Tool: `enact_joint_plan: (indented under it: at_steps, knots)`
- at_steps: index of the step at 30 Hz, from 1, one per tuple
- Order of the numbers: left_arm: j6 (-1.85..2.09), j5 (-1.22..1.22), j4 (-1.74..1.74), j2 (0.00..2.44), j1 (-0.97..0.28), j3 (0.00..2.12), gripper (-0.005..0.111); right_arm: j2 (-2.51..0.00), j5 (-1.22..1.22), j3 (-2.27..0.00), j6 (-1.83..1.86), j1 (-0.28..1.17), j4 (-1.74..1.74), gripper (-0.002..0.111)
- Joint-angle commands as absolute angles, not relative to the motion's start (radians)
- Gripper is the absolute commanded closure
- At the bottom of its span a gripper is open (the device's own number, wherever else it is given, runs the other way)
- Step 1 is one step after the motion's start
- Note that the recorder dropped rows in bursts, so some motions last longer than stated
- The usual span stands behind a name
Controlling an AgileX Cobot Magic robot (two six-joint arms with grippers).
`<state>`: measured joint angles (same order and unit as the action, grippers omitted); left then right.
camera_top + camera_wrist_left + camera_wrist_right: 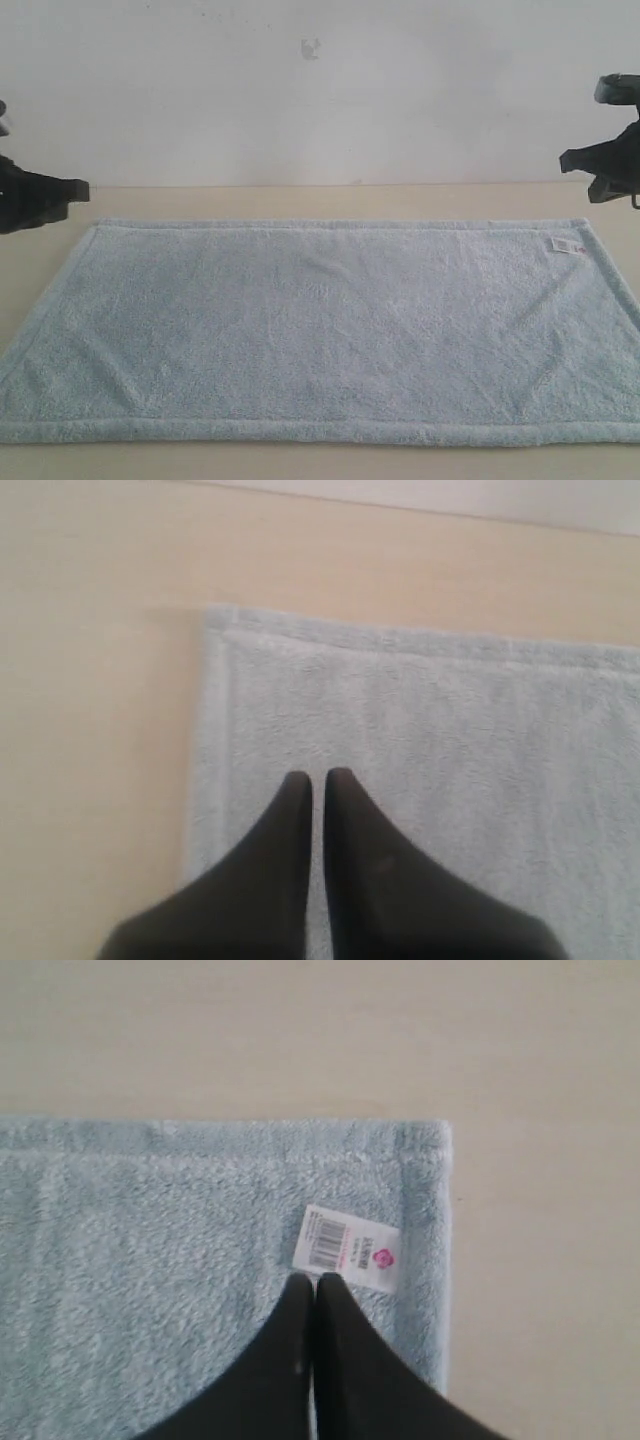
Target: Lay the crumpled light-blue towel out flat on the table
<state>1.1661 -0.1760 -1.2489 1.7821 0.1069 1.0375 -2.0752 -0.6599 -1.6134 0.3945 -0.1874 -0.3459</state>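
The pale-blue towel [320, 325] lies spread flat on the beige table [300, 200], hemmed border visible all round. Its white printed label [567, 245] sits near the far right corner. My left gripper [80, 188] hovers above the far left corner, raised off the cloth. In the left wrist view the towel [450, 740] lies below the left gripper [317, 776], whose fingers are shut with nothing between them. My right gripper [570, 160] hangs above the far right corner. In the right wrist view the right gripper [316, 1280] is shut and empty just over the label [350, 1248].
A white wall [320, 90] rises behind the table's far edge. Bare tabletop [90, 730] runs left of the towel, and more of the bare tabletop [540, 1260] lies right of it.
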Motion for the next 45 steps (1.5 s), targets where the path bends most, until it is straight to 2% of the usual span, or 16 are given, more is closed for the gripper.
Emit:
enact_joint_plan:
  at_steps: [1, 3, 5, 8, 10, 14, 17, 24, 27, 32, 39, 45]
  knots:
    - [1.064, 0.074, -1.263, 1.622, 0.109, 0.846, 0.103, -1.966, -0.639, -1.498, 0.411, -0.187, -0.424, 0.108]
    - [1.052, 0.193, -1.263, 1.549, 0.109, 0.738, 0.103, -1.891, -0.514, -1.354, 0.411, -0.177, -0.462, 0.108]
    - [0.966, 0.26, -1.234, 1.464, 0.109, 0.63, 0.103, -1.747, -0.243, -1.105, 0.41, -0.144, -0.475, 0.108]
    - [0.89, 0.154, -1.146, 1.339, 0.107, 0.563, 0.103, -1.532, 0.181, -0.699, 0.368, -0.068, -0.477, 0.108]
    - [0.89, 0.124, -1.135, 1.237, 0.107, 0.55, 0.103, -1.41, 0.33, -0.581, 0.202, -0.033, -0.488, 0.108]
    - [0.907, 0.09, -1.028, 0.913, 0.107, 0.53, 0.103, -1.078, 0.211, -0.606, 0.192, 0.022, -0.44, 0.108]
    - [0.907, -0.006, -1.004, 0.605, 0.107, 0.5, 0.103, -0.791, -0.035, -0.593, 0.357, 0.063, -0.41, 0.108]
    - [0.832, -0.024, -1.013, 0.2, 0.107, 0.291, 0.103, -0.355, -0.03, -0.394, 0.37, 0.07, -0.41, 0.108]
    - [0.823, -0.071, -1.011, 0.145, 0.107, 0.231, 0.103, -0.257, -0.079, -0.366, 0.312, 0.07, -0.41, 0.108]
    - [0.827, -0.166, -1.011, 0.117, 0.107, 0.2, 0.103, -0.207, -0.305, -0.366, 0.312, 0.07, -0.412, 0.108]
    - [0.827, -0.181, -1.011, 0.111, 0.107, 0.2, 0.103, -0.205, -0.387, -0.366, 0.312, 0.075, -0.412, 0.108]
    - [0.827, -0.177, -1.011, 0.111, 0.107, 0.2, 0.103, -0.202, -0.368, -0.36, 0.309, 0.252, -0.413, 0.108]
